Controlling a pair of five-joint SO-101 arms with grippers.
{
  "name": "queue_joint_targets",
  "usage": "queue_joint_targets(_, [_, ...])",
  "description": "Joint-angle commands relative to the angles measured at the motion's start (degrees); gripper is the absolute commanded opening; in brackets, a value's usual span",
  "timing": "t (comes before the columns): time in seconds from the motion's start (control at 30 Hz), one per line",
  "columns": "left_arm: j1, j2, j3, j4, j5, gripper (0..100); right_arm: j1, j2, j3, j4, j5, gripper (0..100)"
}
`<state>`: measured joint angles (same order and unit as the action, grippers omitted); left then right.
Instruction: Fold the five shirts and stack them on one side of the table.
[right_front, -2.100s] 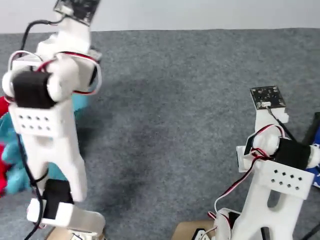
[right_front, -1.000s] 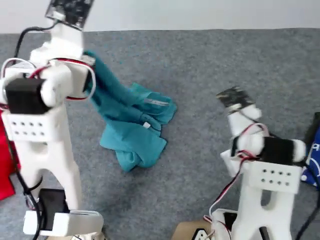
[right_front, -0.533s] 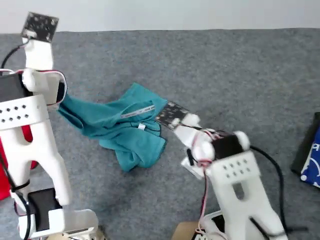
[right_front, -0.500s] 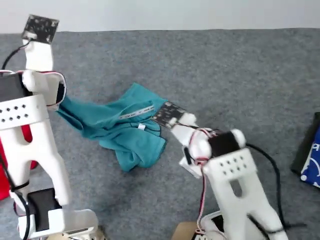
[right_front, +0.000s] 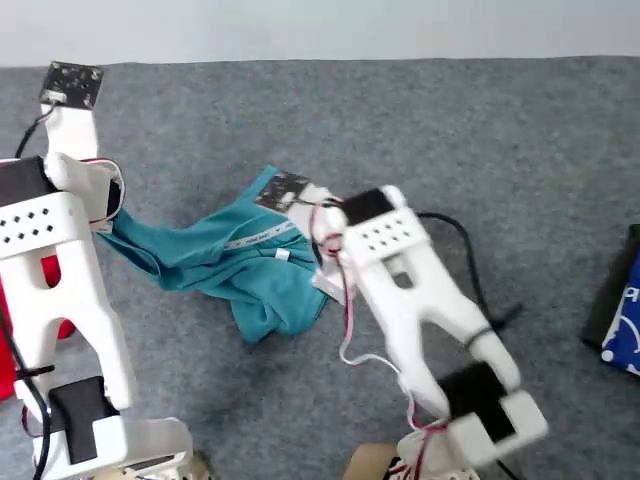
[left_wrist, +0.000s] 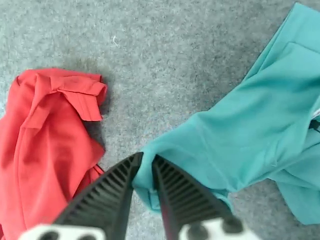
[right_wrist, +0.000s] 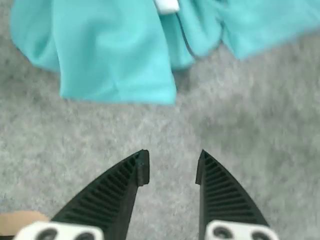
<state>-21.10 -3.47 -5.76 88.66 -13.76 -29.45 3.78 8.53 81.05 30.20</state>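
One teal shirt (right_front: 250, 270) and one red shirt (left_wrist: 40, 130) lie on the counter (right_front: 480, 150), the left tool (left_wrist: 143, 160) pinching the teal shirt's edge, the right tool (right_wrist: 171, 167) open just beside it.

Nothing legible from here: the white tag (right_front: 284, 254) in the teal shirt (right_front: 200, 250) is too small, and the white print on the blue thing (right_front: 624, 332) is cut off.

Arms in the way, edges clipping the shirts

From the high view, the left arm (right_front: 60, 260) covers most of the red shirt (right_front: 10, 365), which also runs off the frame. The right arm (right_front: 400, 290) lies across one side of the teal shirt (right_front: 215, 255). A blue thing (right_front: 625, 330) is cut by the edge, with too little showing to name.
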Motion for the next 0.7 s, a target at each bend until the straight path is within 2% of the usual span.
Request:
queue_joint_targets(0.0, [-0.44,-1.49,0.48,-1.67,-0.26,0,-2.15,5.14,-7.91,0.66,-0.88,16.5])
queue_joint_targets(0.37, [-0.44,-1.49,1.63,-2.46,-0.18,0,-3.38,22.02,-21.45,0.57,-0.97,16.5])
queue_joint_targets(0.67, [-0.26,-1.41,1.63,-2.46,-0.18,0,-3.56,27.65,-23.65,0.66,-1.67,16.5])
